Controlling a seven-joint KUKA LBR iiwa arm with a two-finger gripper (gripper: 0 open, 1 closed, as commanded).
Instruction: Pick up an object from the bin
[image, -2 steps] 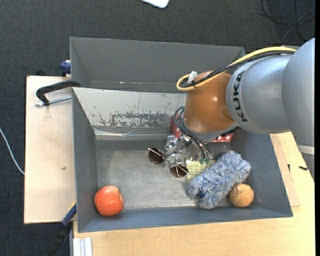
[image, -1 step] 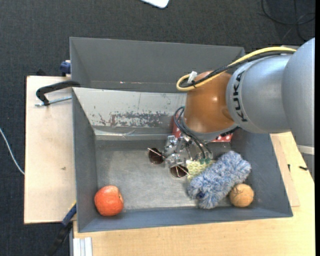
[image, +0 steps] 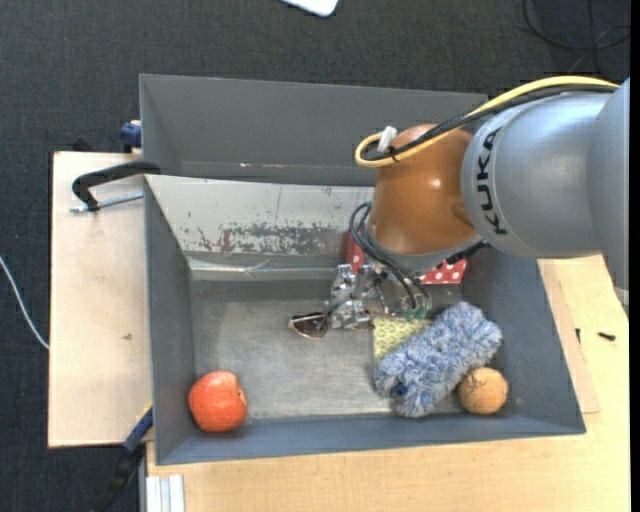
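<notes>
My gripper (image: 347, 298) hangs low over the middle of the bin floor, under the arm's orange wrist cover. A small dark, glossy thing (image: 311, 324) lies on the floor right at the gripper's lower left tip, touching or nearly touching it. Just right of the gripper lies a yellow-green cloth (image: 394, 334). A fluffy blue mitt (image: 438, 357) partly covers that cloth. A red piece with white dots (image: 446, 270) peeks out behind the gripper, under the wrist.
An orange fruit (image: 217, 401) sits in the bin's front left corner. A brownish round thing (image: 483, 390) rests at the front right beside the mitt. The arm reaches in from the upper right and hides the bin's back right part.
</notes>
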